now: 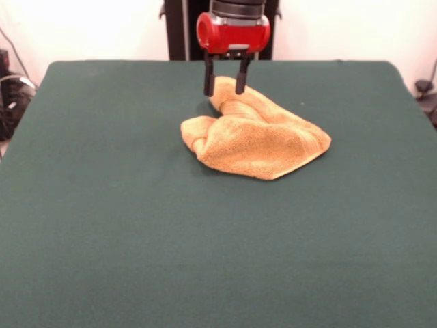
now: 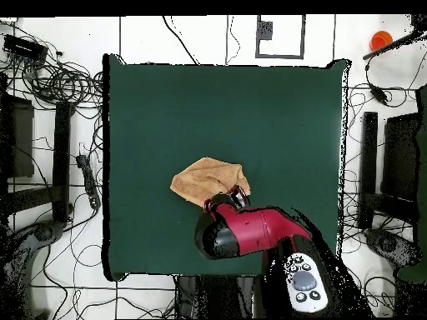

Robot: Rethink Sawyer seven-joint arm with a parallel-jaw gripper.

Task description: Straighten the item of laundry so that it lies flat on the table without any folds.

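The golden tan-orange towel [image 1: 256,140] lies crumpled and folded over itself on the dark green table [image 1: 102,219], a little beyond its middle. One end of it bunches up toward the robot. My gripper [image 1: 225,90] hangs over that far end with its two dark fingers apart, one on each side of the towel's raised tip, and nothing is clamped between them. In the overhead view the towel [image 2: 207,181] sits near the table's [image 2: 167,100] lower middle, and the red arm covers its lower right edge, where the gripper [image 2: 229,200] is.
The red and black arm [image 2: 254,232] reaches in from the table's bottom edge in the overhead view. Cables and stands [image 2: 62,150] surround the table on the floor. An orange object [image 2: 381,38] sits at the top right, off the table.
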